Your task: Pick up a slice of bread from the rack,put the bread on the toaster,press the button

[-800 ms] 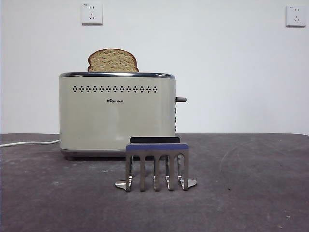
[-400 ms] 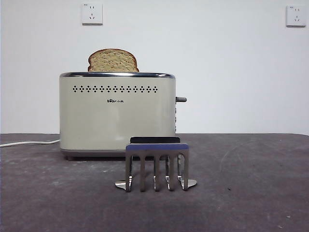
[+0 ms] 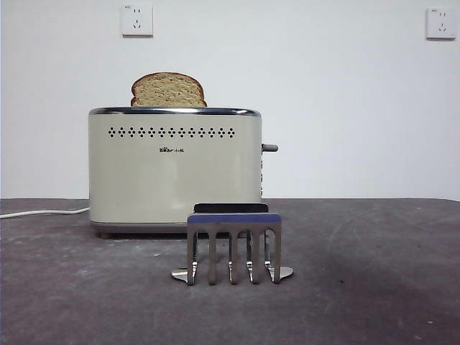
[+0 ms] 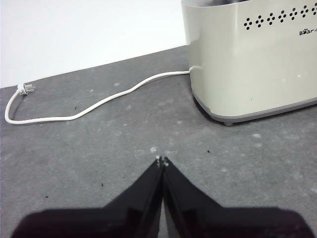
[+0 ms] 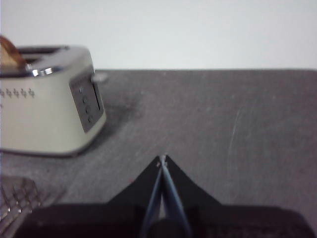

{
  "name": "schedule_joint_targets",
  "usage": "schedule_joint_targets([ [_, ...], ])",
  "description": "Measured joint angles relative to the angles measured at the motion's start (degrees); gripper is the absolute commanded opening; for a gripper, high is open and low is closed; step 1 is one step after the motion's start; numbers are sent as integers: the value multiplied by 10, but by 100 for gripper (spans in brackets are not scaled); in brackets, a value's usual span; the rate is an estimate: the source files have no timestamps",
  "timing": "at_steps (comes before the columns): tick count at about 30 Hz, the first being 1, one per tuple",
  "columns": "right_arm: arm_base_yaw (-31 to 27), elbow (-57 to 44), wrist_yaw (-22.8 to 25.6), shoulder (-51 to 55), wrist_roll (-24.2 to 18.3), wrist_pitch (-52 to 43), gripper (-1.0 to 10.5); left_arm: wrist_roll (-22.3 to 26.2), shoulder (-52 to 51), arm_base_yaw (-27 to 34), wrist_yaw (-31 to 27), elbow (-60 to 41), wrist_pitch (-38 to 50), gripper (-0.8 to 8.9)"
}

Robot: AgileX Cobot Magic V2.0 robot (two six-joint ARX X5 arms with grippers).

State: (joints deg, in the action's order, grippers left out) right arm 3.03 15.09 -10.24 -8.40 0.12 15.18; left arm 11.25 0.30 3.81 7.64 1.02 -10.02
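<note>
The slice of bread [image 3: 168, 90] stands upright in a slot of the cream toaster [image 3: 175, 169], its domed top sticking out above the chrome rim; a sliver of the slice of bread [image 5: 9, 54] shows in the right wrist view. The button [image 3: 269, 148] juts from the toaster's right end, near the top. The steel rack [image 3: 233, 244] stands in front of the toaster with nothing in it. My left gripper [image 4: 162, 160] is shut and empty above the table, left of the toaster [image 4: 252, 54]. My right gripper [image 5: 162, 159] is shut and empty, off to the right of the toaster [image 5: 47, 99].
A white power cord [image 4: 94, 105] runs from the toaster across the table to an unplugged plug [image 4: 25, 89]. Two wall sockets [image 3: 136, 20] sit high on the white wall. A corner of the rack [image 5: 15, 201] lies close to the right gripper.
</note>
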Motion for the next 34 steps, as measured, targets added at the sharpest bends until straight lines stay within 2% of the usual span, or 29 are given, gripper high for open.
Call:
schedule_joint_targets([
  [9, 0, -123, 3, 62, 33, -7, 1, 0, 0, 0, 0, 0, 0, -4],
  [17, 0, -126, 2, 82, 48, -14, 1, 0, 0, 0, 0, 0, 0, -4],
  [34, 0, -126, 2, 82, 49, -14, 1, 0, 0, 0, 0, 0, 0, -4],
])
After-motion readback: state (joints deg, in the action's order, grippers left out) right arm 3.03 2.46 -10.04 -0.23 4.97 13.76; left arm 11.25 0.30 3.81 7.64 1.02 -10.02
